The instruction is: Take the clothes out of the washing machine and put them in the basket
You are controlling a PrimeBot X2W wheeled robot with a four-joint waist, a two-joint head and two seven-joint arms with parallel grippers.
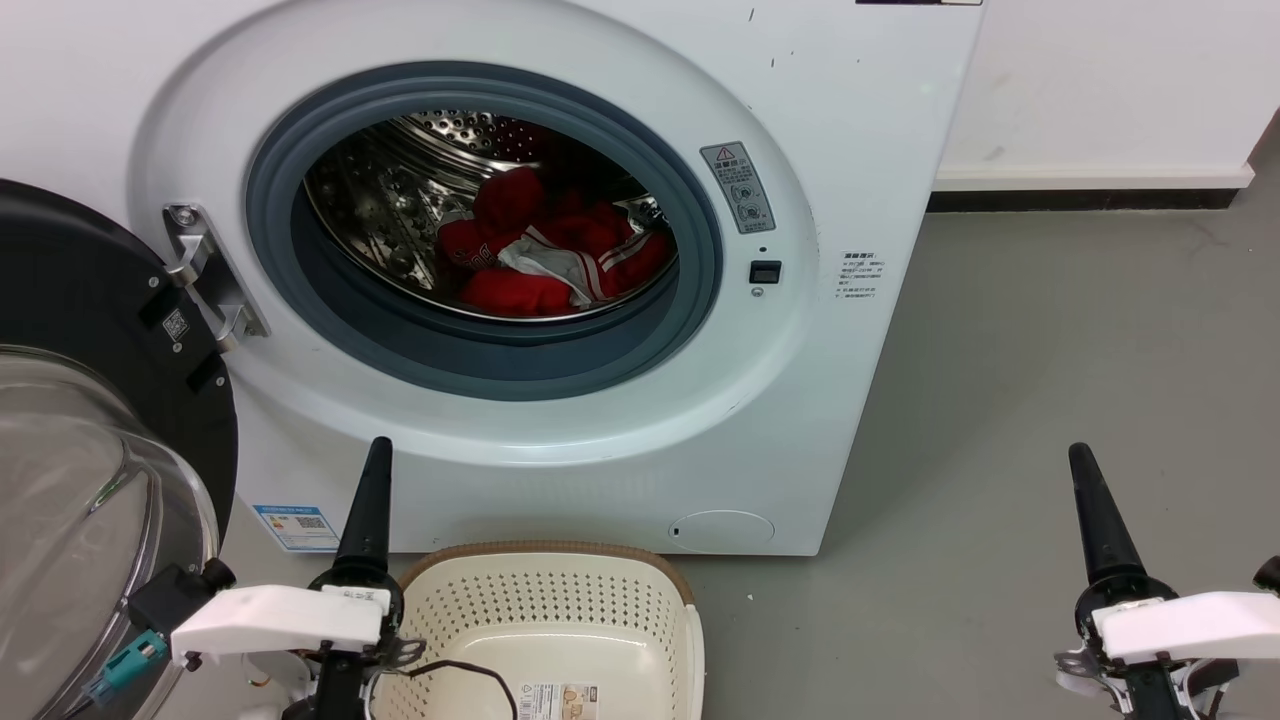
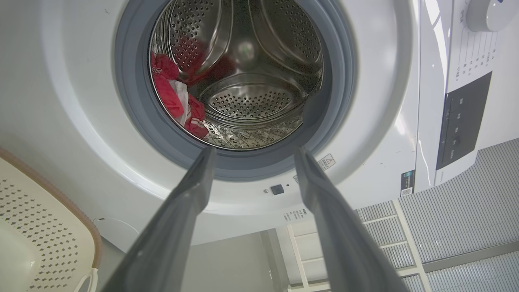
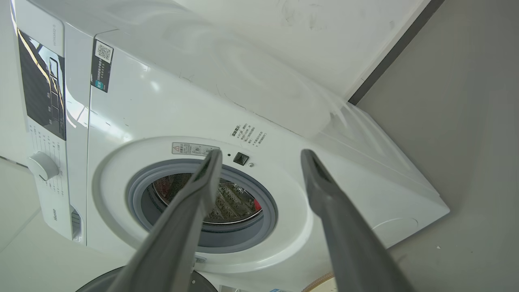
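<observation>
Washing machine point(image 1: 880, 120) — door point(image 1: 90, 480) swung wide open to the robot's left, its glass bowl facing the head camera. Grey-blue seal point(image 1: 480, 350) and perforated steel drum point(image 1: 400, 200) exposed.

Clothes point(image 1: 545, 255): one red heap lying low inside the drum, behind the seal. White-and-black striped trim and a pale patch show near the middle of the heap. In the left wrist view the heap sits at the left side of the drum.

Basket point(image 1: 540, 600): on the floor point(image 1: 1050, 400), just in front of the machine's lower panel, below the door opening. The paper label point(image 1: 557, 700) on its bottom is in plain sight.

Left hand point(image 2: 255, 151): fingers spread well apart, nothing between them. It points at the door opening from outside the seal. In the head view it is low, just beside the basket's left rim.

Right hand point(image 3: 261, 152): fingers likewise apart, gripping nothing — over bare floor to the right of the machine, well apart from the basket. Its wrist view looks at the machine's front at a slant.
</observation>
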